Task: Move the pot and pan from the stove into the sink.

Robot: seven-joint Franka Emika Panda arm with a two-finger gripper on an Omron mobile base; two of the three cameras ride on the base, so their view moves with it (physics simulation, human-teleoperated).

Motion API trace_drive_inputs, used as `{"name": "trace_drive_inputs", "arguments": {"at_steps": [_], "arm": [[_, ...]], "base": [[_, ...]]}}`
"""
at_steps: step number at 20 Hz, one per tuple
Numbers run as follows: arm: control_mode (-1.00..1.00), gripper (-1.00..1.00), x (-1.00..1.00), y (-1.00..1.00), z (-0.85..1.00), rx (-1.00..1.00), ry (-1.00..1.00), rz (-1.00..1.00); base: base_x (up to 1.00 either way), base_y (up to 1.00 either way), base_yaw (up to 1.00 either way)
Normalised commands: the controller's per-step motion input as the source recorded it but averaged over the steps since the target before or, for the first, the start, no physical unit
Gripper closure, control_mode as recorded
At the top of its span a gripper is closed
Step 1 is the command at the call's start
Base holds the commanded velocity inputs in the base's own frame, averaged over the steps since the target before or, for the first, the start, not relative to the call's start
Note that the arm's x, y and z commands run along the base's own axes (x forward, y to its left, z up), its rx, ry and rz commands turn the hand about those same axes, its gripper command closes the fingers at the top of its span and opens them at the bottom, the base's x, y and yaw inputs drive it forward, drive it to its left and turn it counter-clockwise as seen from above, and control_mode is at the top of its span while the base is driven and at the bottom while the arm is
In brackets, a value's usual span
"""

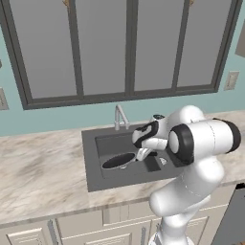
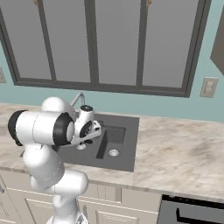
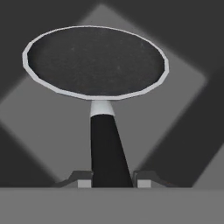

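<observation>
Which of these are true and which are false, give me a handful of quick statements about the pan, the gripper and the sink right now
1. The pan is inside the sink basin. True.
2. The gripper stands wide open, clear of the pan's handle. False: its fingertips sit tight against both sides of the black handle.
3. The pan is full of water. False: its dark inside shows nothing in it.
4. A curved silver faucet stands at the back of the sink. True.
5. The sink is set in a dark wooden counter. False: the counter is pale and marbled.

pan (image 1: 118, 161) filling sink (image 1: 92, 158) left half, right half open, faucet (image 1: 119, 116) behind
</observation>
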Motion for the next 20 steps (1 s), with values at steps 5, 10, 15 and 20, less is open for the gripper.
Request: {"name": "trace_drive_inputs", "arguments": {"at_steps": [5,10,15,20], "arm": [[-1.0,-1.0,0.01,0.01,0.0,0.0,0.0,-0.01],[-1.0,-1.0,-0.05,0.02,0.48,0.04,0.0,-0.05],[-1.0,-1.0,-0.33,-0.04,0.9,0.08,0.0,-0.02],[-1.0,-1.0,-0.48,-0.05,0.97,0.04,0.08,-0.02]], "base": [[0.0,0.0,0.0],[0.0,0.0,0.0],[0.0,0.0,0.0],[0.0,0.0,0.0]]}}
